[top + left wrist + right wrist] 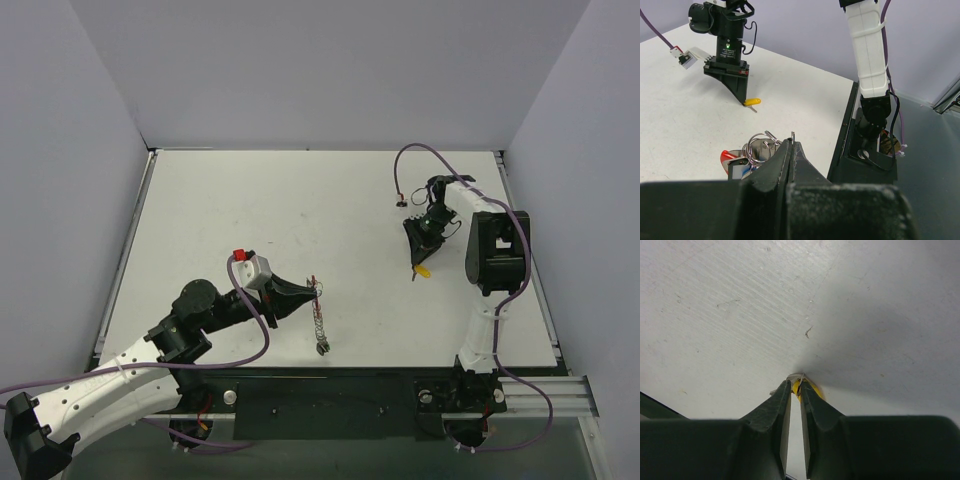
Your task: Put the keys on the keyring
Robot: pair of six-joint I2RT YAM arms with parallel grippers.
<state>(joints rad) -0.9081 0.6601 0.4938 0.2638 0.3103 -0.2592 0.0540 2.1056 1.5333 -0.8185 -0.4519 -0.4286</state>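
Observation:
My left gripper (312, 290) is shut on the keyring (319, 318), whose silvery chain hangs down to the table. In the left wrist view the jaws (791, 142) pinch a thin wire of the keyring (759, 145); silvery loops and a red key head (729, 155) hang just left of the fingers. My right gripper (417, 262) points down at the table with its tips closing on the yellow key (424, 270). In the right wrist view the tips (795, 385) close in on the yellow key (816, 391). The left wrist view shows the yellow key (752, 101) touching the table.
A purple cable (428, 149) loops behind the right arm, with a small connector (400, 198) by the gripper. The white table (250, 210) ends at a black front rail (330, 395). The right arm's base (874, 112) stands at the table edge.

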